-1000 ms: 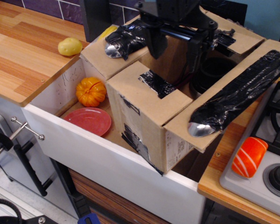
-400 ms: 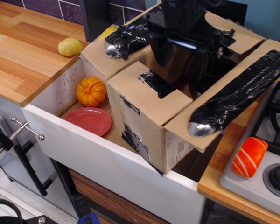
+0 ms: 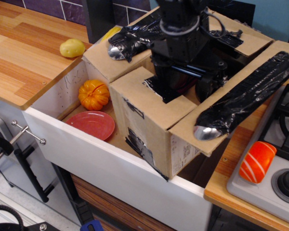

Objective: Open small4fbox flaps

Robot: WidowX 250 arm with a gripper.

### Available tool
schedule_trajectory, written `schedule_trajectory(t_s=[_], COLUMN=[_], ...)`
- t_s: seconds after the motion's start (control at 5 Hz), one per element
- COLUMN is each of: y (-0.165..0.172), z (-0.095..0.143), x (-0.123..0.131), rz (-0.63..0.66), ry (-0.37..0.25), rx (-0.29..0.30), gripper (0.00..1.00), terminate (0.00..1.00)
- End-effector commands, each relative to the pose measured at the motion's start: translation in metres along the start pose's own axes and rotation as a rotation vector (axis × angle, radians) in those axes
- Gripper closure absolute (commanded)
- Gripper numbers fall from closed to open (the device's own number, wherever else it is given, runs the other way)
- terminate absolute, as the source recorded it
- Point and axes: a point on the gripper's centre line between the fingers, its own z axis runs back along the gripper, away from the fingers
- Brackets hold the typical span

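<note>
Observation.image: your gripper [image 3: 183, 79] sits low inside the small4fbox [image 3: 154, 130], three flaps [image 3: 241, 101] spread outward, near flap still folded in over the opening; finger position cannot be determined.

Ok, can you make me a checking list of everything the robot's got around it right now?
Surface: wooden counter to the left, white sink in the middle.
Job's things: box stands in the sink; three flaps folded out, near flap about level over the opening.
Clutter: pumpkin and red plate in the sink beside the box; potato on the counter; orange striped toy on the stove.
Gripper: gripper reaches down into the box opening; fingers hidden, open or shut cannot be told.
Cables: a black cable loops at the arm.
Surroundings: purple tiled wall behind.
</note>
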Motion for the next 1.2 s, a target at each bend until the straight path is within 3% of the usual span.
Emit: schedule_trajectory(t_s=[0.0,0.6,1.0], y=[0.000,0.001,0.006], z=[0.014,0.055,0.076], x=[0.001,0.003,-0.016], rz=[-0.006,-0.018,-0.048], ry=[-0.038,0.120,0.188], rx=[-0.003,0.021,0.065], gripper=[0.00,0.00,0.00], terminate=[0.00,0.00,0.00])
